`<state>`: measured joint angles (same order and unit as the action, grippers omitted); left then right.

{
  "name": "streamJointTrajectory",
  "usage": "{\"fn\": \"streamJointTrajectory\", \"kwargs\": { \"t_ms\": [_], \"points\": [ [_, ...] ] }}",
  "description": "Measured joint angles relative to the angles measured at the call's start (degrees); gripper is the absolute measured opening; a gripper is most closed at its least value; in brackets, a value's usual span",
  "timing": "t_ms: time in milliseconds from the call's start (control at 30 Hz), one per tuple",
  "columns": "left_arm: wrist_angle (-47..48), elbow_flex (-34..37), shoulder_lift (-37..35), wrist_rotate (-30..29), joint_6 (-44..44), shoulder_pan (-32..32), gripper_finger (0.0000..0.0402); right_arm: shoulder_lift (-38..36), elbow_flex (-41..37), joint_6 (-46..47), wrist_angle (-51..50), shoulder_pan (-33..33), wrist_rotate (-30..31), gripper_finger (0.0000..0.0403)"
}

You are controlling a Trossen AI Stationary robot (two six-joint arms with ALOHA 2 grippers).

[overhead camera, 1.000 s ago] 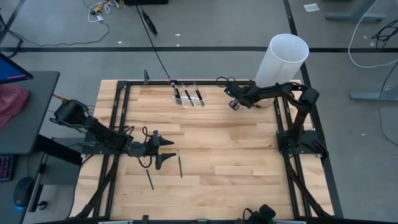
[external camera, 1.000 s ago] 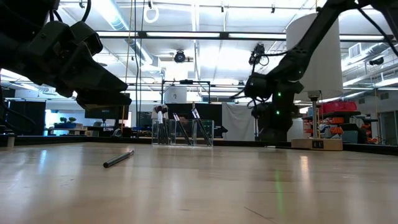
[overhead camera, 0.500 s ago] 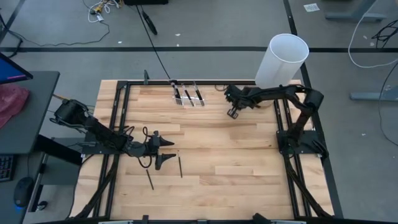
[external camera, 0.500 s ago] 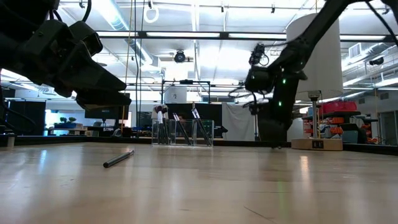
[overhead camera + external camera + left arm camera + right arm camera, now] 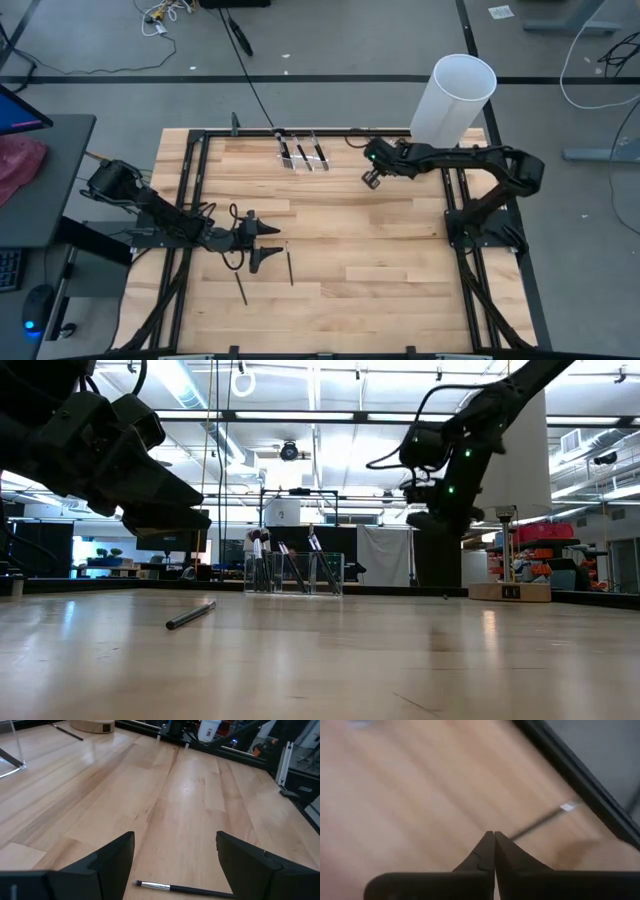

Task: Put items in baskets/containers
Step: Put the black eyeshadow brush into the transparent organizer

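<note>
Brushes: your clear box (image 5: pixel 301 153) at the worktop's (image 5: pixel 380 250) far edge holds several upright; two brushes (image 5: pixel 290 267) lie loose on the wood near your left tool (image 5: pixel 262 243), one (image 5: pixel 185 889) between its parted fingers. Your right tool (image 5: pixel 371 177), fingers pressed together and empty, hangs near the white cylinder (image 5: pixel 455 95), a brush (image 5: pixel 545 820) lying beyond its tips.

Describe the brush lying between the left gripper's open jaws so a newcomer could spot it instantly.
Start at the light wooden table and go to the left gripper, near the left side. Two thin dark makeup brushes lie just past it; the target brush is the one directly ahead of the open jaws. The other brush lies farther towards the table's near edge, angled.
</note>
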<state>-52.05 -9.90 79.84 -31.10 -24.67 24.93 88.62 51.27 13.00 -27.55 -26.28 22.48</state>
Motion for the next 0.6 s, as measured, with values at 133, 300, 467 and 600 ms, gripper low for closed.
{"fn": "streamJointTrajectory", "kwargs": {
  "t_ms": [133, 300, 467, 600],
  "points": [
    [-0.1, 0.0, 0.0, -0.4, 0.2, 0.0, 0.0281, 3.0, 0.0, 6.2, 1.0, -1.9, 3.3, 0.0046],
    [-0.3, 0.0, 0.0, 0.0, -0.2, 0.0, 0.0281, 7.9, 0.0, 15.7, 5.0, -2.2, 13.6, 0.0135],
    [-0.9, 0.0, 0.0, 2.4, -0.6, 0.1, 0.0281, 11.5, 0.0, 22.8, 7.1, -2.6, 19.0, 0.0200],
    [-0.9, 0.0, 0.0, 3.9, -1.0, 0.1, 0.0281, 13.8, 0.0, 27.1, 8.6, -4.1, 17.6, 0.0204]
  ]
}}
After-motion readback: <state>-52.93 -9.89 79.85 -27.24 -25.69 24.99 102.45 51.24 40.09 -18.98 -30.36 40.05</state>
